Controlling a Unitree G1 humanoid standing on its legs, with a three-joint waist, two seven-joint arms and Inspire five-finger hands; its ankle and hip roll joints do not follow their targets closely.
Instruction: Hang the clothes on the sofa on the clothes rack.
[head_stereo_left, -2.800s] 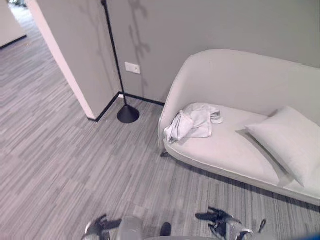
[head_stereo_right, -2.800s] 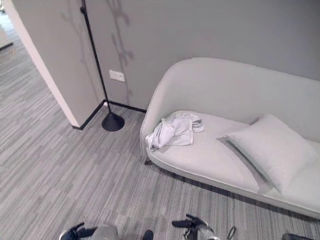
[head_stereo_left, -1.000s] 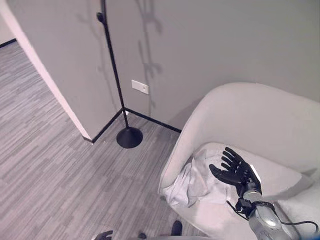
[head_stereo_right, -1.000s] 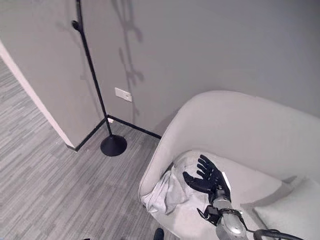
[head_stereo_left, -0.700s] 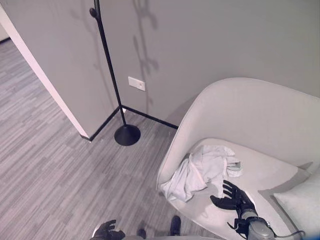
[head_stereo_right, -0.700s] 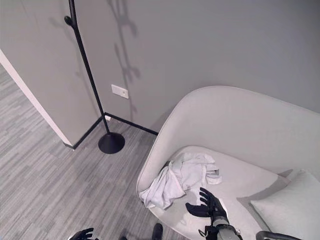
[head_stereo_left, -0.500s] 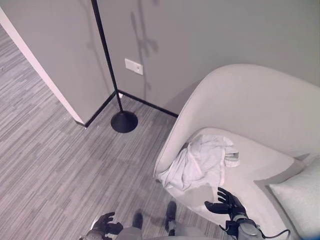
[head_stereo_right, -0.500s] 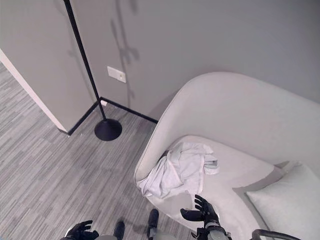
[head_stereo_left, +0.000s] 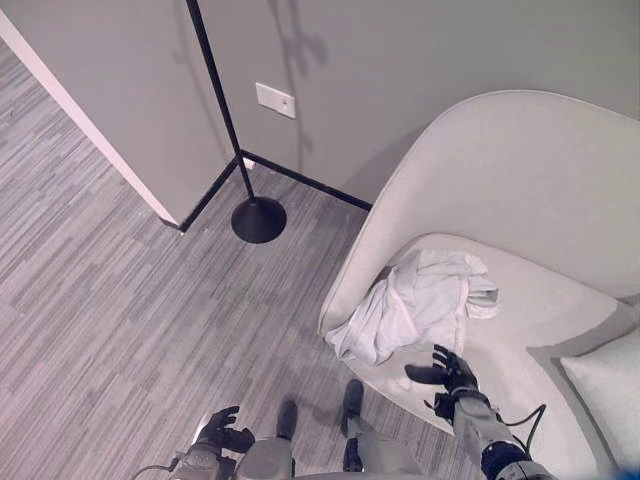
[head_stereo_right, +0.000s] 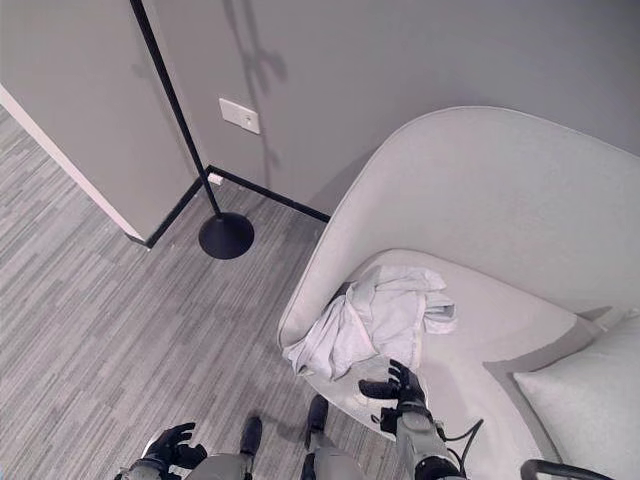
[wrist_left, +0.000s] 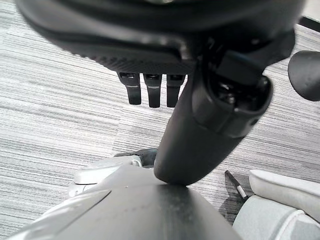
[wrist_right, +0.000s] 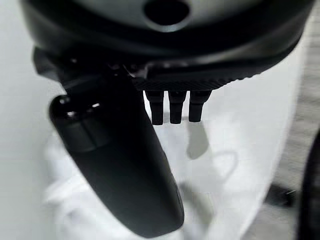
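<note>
One garment (head_stereo_left: 418, 305) is what you are after — a crumpled white piece lying on the seat of the pale sofa (head_stereo_left: 520, 190), at the end nearest the clothes rack (head_stereo_left: 240, 160). Half a second ago your right hand (head_stereo_left: 447, 373) sat higher; it has come down and now hovers over the seat just at the cloth's 5 o'clock edge, fingers spread and relaxed, grasping nothing, with pale cloth showing past its fingers in the right wrist view. The whole view has also shifted. The garment's long axis runs from 2 o'clock to 8 o'clock, its narrower bunched end pointing at 8 o'clock over the seat's front rim. Your left hand (head_stereo_left: 222, 432) hangs low at 7 o'clock over the striped floor (head_stereo_left: 110, 290) — fingers loose, empty. The pillow (head_stereo_right: 590, 390) lies at 4 o'clock, well apart from the cloth.
</note>
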